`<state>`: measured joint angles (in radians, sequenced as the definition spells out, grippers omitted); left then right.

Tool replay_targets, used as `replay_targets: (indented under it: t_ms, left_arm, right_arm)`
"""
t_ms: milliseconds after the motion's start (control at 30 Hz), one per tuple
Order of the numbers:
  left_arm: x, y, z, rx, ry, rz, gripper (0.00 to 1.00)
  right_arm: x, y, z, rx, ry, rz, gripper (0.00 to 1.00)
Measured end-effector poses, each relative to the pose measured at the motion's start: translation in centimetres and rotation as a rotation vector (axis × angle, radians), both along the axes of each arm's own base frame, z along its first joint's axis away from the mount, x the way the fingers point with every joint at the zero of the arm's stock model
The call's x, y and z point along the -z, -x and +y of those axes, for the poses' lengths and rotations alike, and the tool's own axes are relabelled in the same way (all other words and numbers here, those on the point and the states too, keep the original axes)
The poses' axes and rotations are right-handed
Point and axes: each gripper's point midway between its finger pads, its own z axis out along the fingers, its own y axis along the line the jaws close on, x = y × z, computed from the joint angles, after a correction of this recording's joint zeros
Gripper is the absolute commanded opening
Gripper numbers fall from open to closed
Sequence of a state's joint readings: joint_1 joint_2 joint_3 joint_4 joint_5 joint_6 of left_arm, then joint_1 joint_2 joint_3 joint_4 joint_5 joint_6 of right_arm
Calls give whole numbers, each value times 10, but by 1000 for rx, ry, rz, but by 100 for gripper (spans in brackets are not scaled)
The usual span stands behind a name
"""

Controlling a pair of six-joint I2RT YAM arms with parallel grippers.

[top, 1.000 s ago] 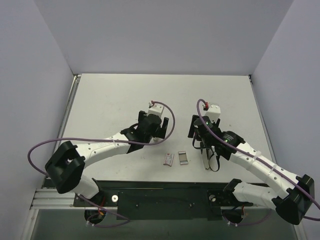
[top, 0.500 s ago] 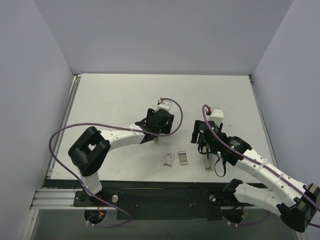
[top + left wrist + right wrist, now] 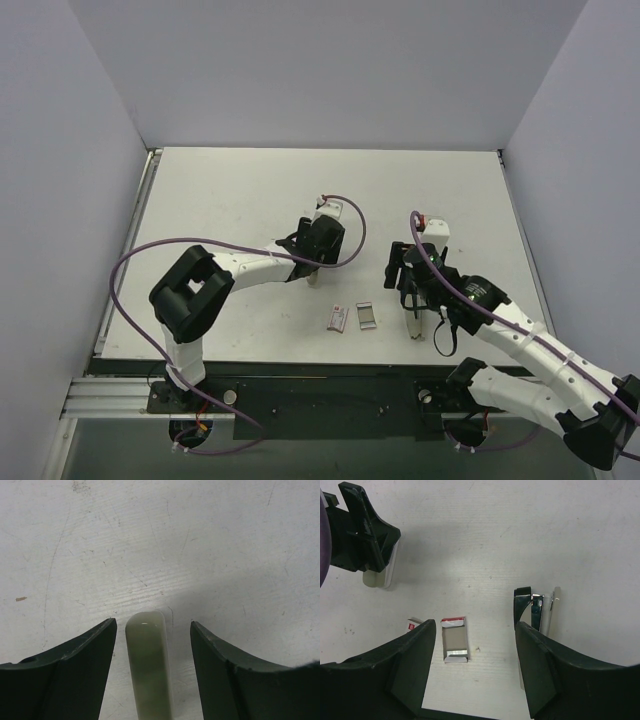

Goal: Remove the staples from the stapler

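Shifted since a second ago: left arm [image 3: 250,270], elbow folded in toward its base and wrist carried slightly right; right arm [image 3: 520,335], wrist drawn a little toward the near edge. Also narrowed somewhat: left jaws.

Left jaws: spread, lowered to the scuffed white desk [image 3: 230,190], straddling the plain olive-grey rounded stapler [image 3: 149,665] with a gap on each side. Not touching it, holding nothing.

Right jaws: spread wide, empty, hovering above the desk.

Location of the olive-grey rounded stapler: on the desk, between the left jaws, well apart from the slim silver-grey metal piece with black end. Thin silver part lying alongside that piece; stapler open or closed, cannot tell.

Between stapler and black-ended piece: small flat silver piece with red end [image 3: 455,641] and small white-and-red piece [image 3: 412,625], side by side. Contents not discernible.

Handling, as judged: light, rigid, smooth-sided, likely to skid or pivot under a one-sided push. Take hold across the narrow body near mid-length, square to the long axis. Keep clear of the top and rounded end, to leave the magazine free to open.
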<state>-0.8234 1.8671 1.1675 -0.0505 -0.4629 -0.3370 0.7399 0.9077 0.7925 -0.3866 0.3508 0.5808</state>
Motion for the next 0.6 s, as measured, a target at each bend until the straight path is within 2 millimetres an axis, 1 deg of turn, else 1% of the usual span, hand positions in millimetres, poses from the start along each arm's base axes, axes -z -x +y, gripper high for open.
replay_targets:
  t_ms: [233, 467, 600]
  left_arm:
    - [1, 0, 1, -4, -2, 5, 65]
    - [2, -1, 4, -22, 6, 12, 64]
    - [3, -2, 7, -31, 7, 16, 61]
  right_arm:
    - [6, 0, 2, -11, 11, 21, 60]
    - [10, 1, 5, -20, 16, 38, 60]
    - [13, 1, 6, -27, 21, 50, 60]
